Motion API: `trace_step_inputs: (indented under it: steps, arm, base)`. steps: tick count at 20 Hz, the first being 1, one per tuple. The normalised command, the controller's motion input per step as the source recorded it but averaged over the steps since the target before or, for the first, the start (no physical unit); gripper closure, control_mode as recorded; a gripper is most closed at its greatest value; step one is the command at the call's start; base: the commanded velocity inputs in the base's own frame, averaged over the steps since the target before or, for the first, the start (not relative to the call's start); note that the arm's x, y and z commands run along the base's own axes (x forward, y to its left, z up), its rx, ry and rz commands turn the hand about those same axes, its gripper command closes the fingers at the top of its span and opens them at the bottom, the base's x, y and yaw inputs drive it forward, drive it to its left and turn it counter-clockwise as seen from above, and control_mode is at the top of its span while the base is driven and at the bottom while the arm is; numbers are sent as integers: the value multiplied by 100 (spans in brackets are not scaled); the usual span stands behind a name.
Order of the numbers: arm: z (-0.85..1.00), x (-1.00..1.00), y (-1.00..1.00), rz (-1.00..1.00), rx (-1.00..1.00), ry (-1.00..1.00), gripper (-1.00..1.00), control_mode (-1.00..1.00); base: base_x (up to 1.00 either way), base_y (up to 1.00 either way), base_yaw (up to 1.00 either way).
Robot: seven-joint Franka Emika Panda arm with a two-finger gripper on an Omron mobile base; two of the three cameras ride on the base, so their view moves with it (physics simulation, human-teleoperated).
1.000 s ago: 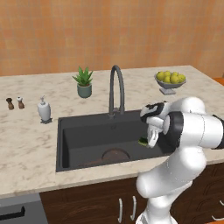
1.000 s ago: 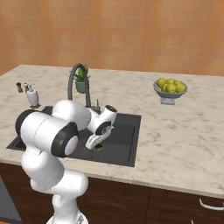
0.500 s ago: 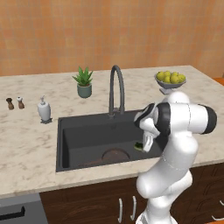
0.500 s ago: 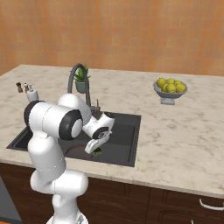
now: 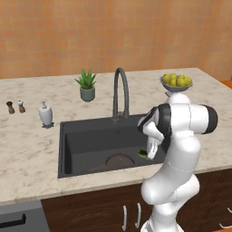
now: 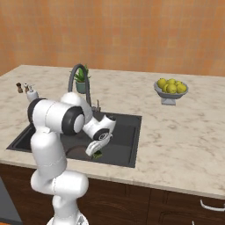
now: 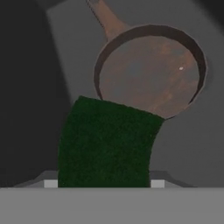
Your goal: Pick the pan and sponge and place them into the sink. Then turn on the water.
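Observation:
My gripper [image 5: 147, 150] hangs low inside the sink [image 5: 68, 132], near its right wall, shut on the sponge [image 5: 143, 153]. In the hand view the dark green sponge [image 7: 105, 144] stands between my fingertips and hides the near rim of the pan [image 7: 151, 72]. That pan is brown and round and lies flat on the sink floor [image 7: 188, 144], with its handle [image 7: 105, 17] pointing away. From the left base view the pan [image 5: 118, 161] sits at the basin's front middle. The arched dark faucet [image 5: 120, 90] stands behind the basin; no stream shows from it. The right base view shows the gripper [image 6: 95, 151] with the sponge [image 6: 97, 154] under it.
On the counter behind the sink stand a potted plant [image 5: 86, 85], a white soap dispenser [image 5: 45, 113] and two small shakers [image 5: 15, 107] at the left. A bowl of yellow fruit [image 5: 176, 82] sits at the back right. Cabinet fronts run below the counter edge.
The hand has gone down and a little left into the basin with the sponge still in it, and the forearm has swung higher. Pan and faucet are as before.

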Motion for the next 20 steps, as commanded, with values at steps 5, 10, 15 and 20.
trace_step_inputs:
  steps: [5,10,15,20]
  arm:
    - [-15,40,9,0,-1,0,100,-100]
    - [-20,53,1,0,0,0,100,-100]
    - [-52,30,0,0,0,0,100,-100]
    - [-66,32,5,0,0,0,100,-100]
  base:
    - [0,0,0]
    - [0,0,0]
    - [0,0,0]
    - [0,0,0]
